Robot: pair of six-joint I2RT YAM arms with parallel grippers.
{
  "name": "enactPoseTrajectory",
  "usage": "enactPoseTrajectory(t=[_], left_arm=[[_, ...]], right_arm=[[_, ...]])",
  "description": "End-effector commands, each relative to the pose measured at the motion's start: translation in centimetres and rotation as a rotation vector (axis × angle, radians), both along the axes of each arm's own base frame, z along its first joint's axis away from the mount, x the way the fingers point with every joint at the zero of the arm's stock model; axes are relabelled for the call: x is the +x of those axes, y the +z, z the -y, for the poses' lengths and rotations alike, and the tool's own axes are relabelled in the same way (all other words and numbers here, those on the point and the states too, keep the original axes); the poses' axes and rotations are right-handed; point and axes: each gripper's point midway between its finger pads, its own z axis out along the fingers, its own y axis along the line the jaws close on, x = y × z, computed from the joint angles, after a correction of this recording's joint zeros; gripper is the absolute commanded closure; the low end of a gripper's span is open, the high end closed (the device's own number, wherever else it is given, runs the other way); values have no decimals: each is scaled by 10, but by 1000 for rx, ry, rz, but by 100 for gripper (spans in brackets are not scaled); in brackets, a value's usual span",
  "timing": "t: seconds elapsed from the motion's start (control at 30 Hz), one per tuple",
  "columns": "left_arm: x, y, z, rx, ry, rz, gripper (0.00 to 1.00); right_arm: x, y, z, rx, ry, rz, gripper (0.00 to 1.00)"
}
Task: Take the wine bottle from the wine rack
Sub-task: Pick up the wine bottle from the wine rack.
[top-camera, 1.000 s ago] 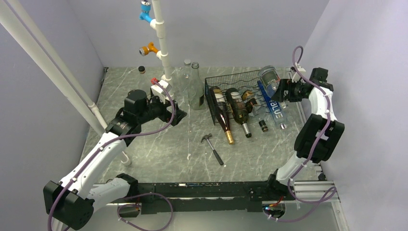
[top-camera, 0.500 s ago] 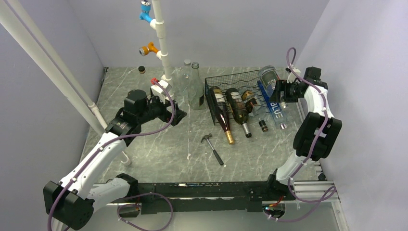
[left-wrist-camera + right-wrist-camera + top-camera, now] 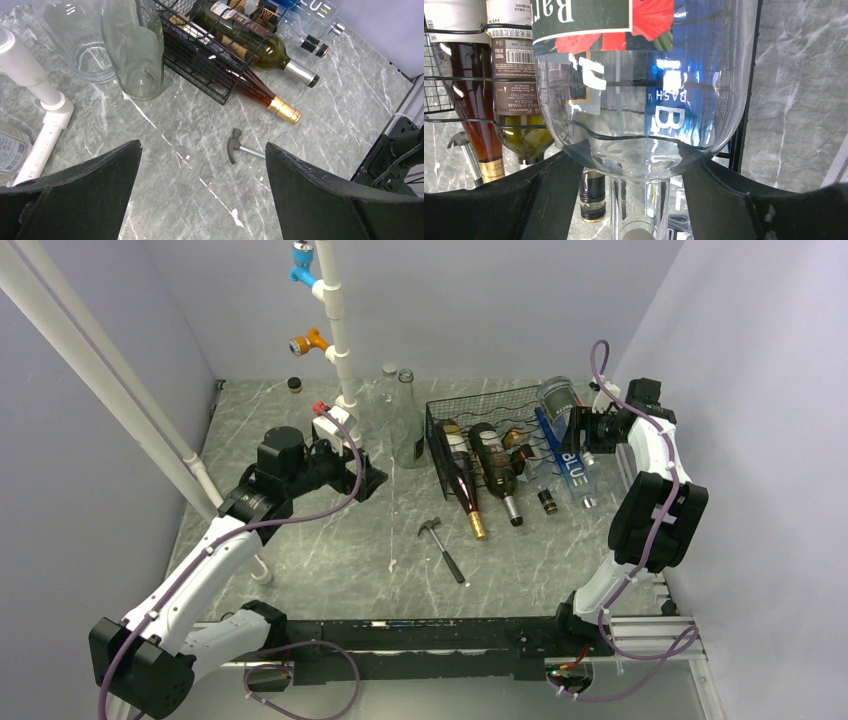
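While the left claw (image 3: 202, 150) gapes wide, the right claw (image 3: 631, 160) has narrowed about the shoulder of the wine bottle (image 3: 639, 90) atop the wine rack's (image 3: 432, 430) right end, grip uncertain, so lift-off looks close.

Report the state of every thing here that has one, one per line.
left gripper, open, empty.
right gripper, fingers either side of the clear labelled bottle; grip unclear.
clear labelled bottle, resting on the wine rack.
amber bottle, lying in rack, neck poking out.
green bottle, lying in rack, neck poking out.
blue bottle, lying down, capped.
empty glass bottle, upright.
hammer, lying flat.
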Motion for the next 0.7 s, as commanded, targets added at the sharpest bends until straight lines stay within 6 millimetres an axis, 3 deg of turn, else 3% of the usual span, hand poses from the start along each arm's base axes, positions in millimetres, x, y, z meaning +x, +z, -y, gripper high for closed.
enactPoseTrajectory(t=[0.0, 0.13, 0.3, 0.53, 0.67], left_arm=[[0, 31, -1, -21, -2, 86, 1], [0, 31, -1, -20, -1, 87, 1], [0, 31, -1, -19, 1, 86, 1], [0, 30, -1, -17, 1, 86, 1], [1, 30, -1, -16, 1, 87, 1]], right_arm=[[7, -5, 13, -59, -33, 13, 30], [6, -6, 11, -58, -28, 7, 32], [5, -3, 11, -61, -28, 13, 43], [4, 5, 7, -48, -22, 39, 84], [5, 18, 4, -33, -18, 74, 96]])
